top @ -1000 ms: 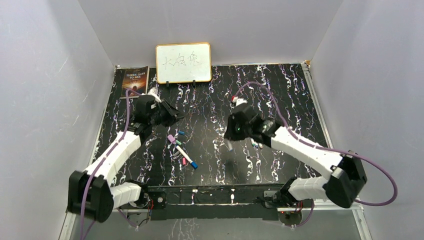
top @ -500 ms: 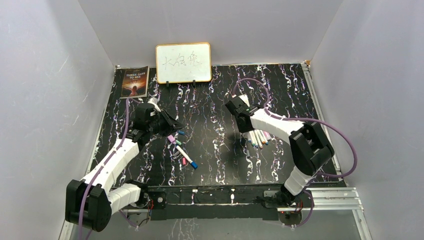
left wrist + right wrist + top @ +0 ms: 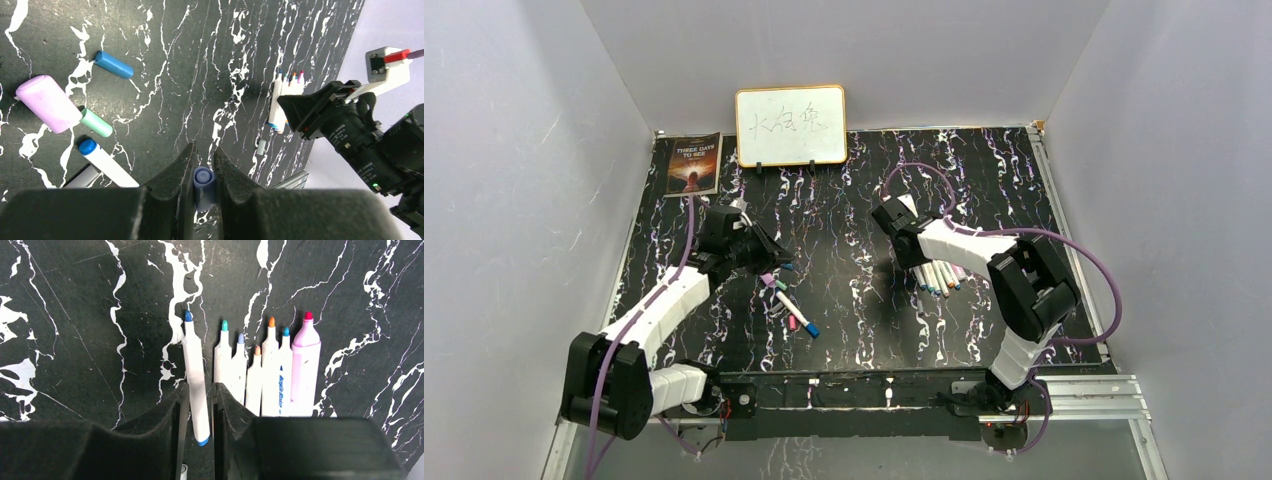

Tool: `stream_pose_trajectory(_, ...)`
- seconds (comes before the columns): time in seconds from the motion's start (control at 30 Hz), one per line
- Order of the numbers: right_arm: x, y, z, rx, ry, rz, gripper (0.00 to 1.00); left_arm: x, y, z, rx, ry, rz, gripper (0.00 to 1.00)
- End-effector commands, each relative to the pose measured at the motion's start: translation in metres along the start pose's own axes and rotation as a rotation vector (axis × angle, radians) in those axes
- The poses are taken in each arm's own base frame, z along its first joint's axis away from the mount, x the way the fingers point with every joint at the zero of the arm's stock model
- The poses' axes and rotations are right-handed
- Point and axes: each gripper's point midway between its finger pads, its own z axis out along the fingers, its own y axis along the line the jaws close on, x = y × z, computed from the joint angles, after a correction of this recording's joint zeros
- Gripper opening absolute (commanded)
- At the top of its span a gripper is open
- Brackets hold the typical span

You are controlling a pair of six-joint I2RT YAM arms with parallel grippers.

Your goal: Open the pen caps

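Since a second ago your right arm has lowered its gripper to the row of open pens. Your left gripper [image 3: 204, 159] has dropped towards the loose caps.

The left gripper is closed on a bluish cap [image 3: 204, 181], pinched at the very fingertips above the table [image 3: 844, 320]. The right gripper [image 3: 200, 388] is only narrowly parted and straddles a blue-tipped pen [image 3: 196, 365]. I cannot tell whether it is squeezing that pen or has let go.

**Risks**
- The held cap is round and barely gripped. If you release it high, it will likely roll.
- The blue-tipped pen lies tilted, just beside the row of open pens [image 3: 270, 375]. Lifting with the fingers this tight could drag it, smear ink or knock its neighbours.

**In the way**
- Below the left gripper the table is crowded with a blue cap [image 3: 114, 64], a large pink cap [image 3: 48, 103] and a green cap [image 3: 96, 122].
- A pen with a blue end [image 3: 107, 162] lies there too and seems still capped, but it can be reached without clearing those caps.
- The whiteboard [image 3: 790, 125] and book [image 3: 694, 163] stand well apart at the far edge.
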Motion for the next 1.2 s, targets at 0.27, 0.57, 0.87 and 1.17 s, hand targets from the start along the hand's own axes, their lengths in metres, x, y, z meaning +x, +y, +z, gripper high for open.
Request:
stream_pose_trajectory(0.27,-0.027,0.017,-0.039,-0.184,-0.107,0.068,0.42,-0.01,0.01,0.01,-0.077,0.0,0.063,0.0)
stream_pose_trajectory(0.57,-0.026,0.058,-0.095,-0.51,-0.168,0.151,0.49,-0.024,0.049,0.027,-0.283,-0.01,0.119,0.14)
stream_pose_trajectory(0.87,-0.013,0.095,-0.113,-0.647,-0.149,0.138,0.49,-0.027,0.062,0.043,-0.337,0.01,0.129,0.26)
stream_pose_trajectory(1.17,-0.013,0.159,-0.139,-0.756,-0.157,0.053,0.49,-0.034,0.043,0.019,-0.305,-0.025,0.148,0.53)
